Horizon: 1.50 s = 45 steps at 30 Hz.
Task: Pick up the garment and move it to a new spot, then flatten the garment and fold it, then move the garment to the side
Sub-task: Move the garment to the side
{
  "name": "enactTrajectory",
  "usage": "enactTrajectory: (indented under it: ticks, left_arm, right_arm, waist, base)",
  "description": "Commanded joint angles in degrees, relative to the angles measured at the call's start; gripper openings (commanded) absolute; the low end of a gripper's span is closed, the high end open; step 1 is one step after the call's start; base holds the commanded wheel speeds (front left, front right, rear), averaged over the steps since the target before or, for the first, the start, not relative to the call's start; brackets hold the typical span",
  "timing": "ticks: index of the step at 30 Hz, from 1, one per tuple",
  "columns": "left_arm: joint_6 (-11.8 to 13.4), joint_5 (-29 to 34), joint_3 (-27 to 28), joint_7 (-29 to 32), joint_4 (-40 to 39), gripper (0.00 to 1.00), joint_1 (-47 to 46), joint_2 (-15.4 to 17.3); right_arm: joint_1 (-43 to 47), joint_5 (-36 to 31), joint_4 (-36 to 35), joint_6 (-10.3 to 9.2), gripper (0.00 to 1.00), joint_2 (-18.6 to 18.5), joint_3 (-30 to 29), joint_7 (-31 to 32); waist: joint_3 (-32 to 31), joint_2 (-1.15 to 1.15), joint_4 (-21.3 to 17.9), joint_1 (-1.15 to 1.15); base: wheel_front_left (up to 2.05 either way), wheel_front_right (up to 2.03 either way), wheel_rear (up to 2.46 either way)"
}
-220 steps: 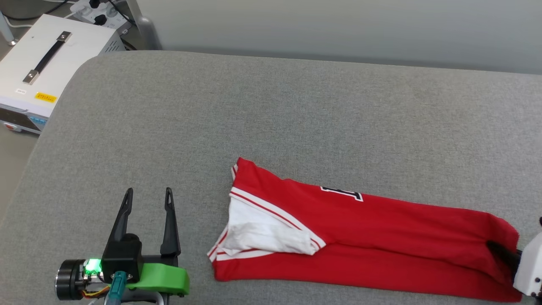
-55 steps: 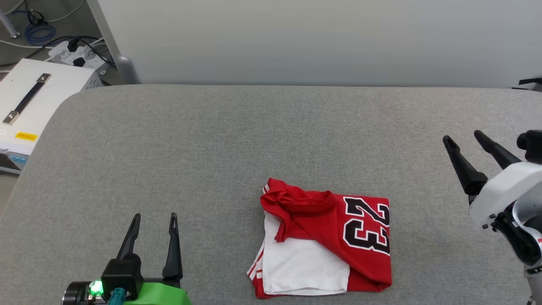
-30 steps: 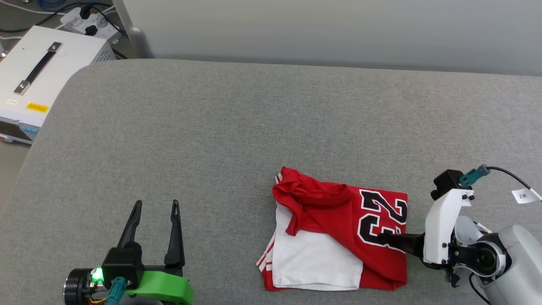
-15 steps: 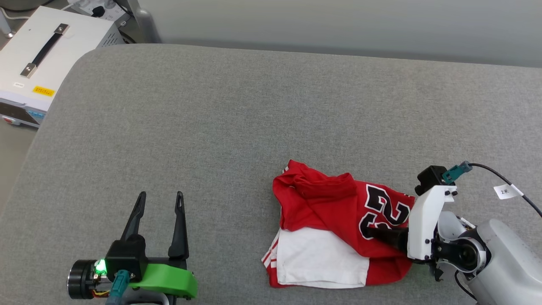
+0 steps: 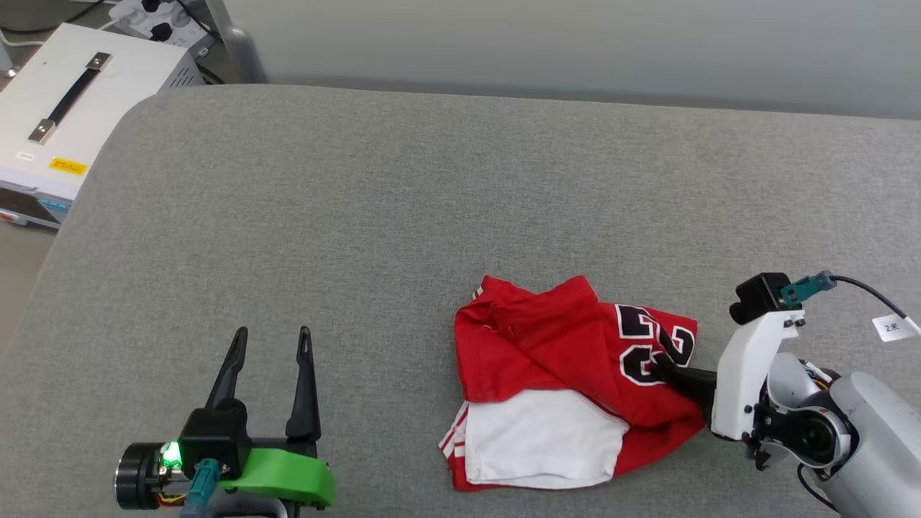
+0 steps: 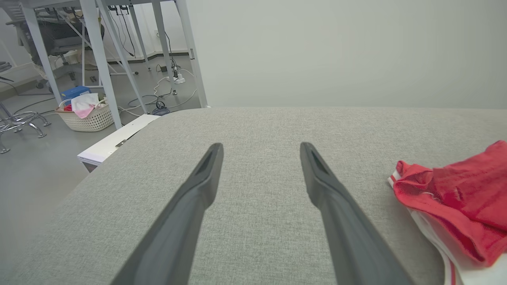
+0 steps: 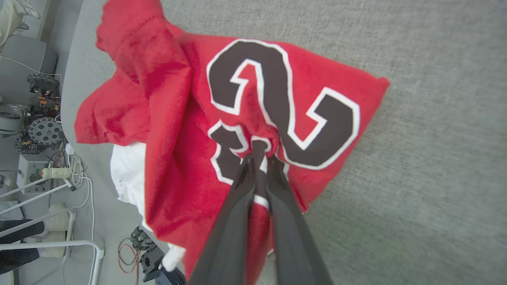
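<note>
Left gripper [image 5: 273, 332]: fingers spread, nothing held; it is seen low over the grey pad [image 5: 432, 216], well left of the garment.
Garment [image 5: 547, 352]: rumpled folded bundle on the near right of the pad, white sleeve nearest.
Right gripper [image 7: 259, 152]: closed on a pucker of red cloth at the numerals.
Handling: judged light and limp; layers are expected to slide apart under one pinch, so a hold through all layers is advised.
Axis: slightly wider left to right; numerals lie sideways.

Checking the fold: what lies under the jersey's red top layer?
Under the red fold of the garment, a white stripe-trimmed panel peeks out. Anything beneath the numerals, where the right claw pinches, is covered.
</note>
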Motion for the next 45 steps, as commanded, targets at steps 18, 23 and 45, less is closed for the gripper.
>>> enactTrajectory:
  ticks: [18,23,45]
  left_arm:
    - [0.24,0.09,0.85,-0.35,-1.05,1.00,0.07,-0.33]
    - [0.19,0.50,1.62,-0.35,-1.65,1.00,-0.57,-0.20]
    - [-1.10,1.84,1.47,-0.35,-7.83,1.00,-12.64,2.69]
  right_arm:
    - [-5.83,-3.65,-6.73,-0.03,0.00,-12.31,2.67,-6.70]
    - [-8.53,-5.03,-6.30,-0.03,0.00,-13.97,1.97,-7.83]
    - [-24.01,-16.20,11.30,-0.03,0.00,-26.57,-7.66,-15.21]
  waist:
    - [1.62,0.00,-14.26,0.00]
    - [2.74,0.00,-18.12,0.00]
    - [23.49,0.00,-16.31,0.00]
  base:
    - [0.00,0.00,0.00]
    - [0.00,0.00,0.00]
    - [0.00,0.00,0.00]
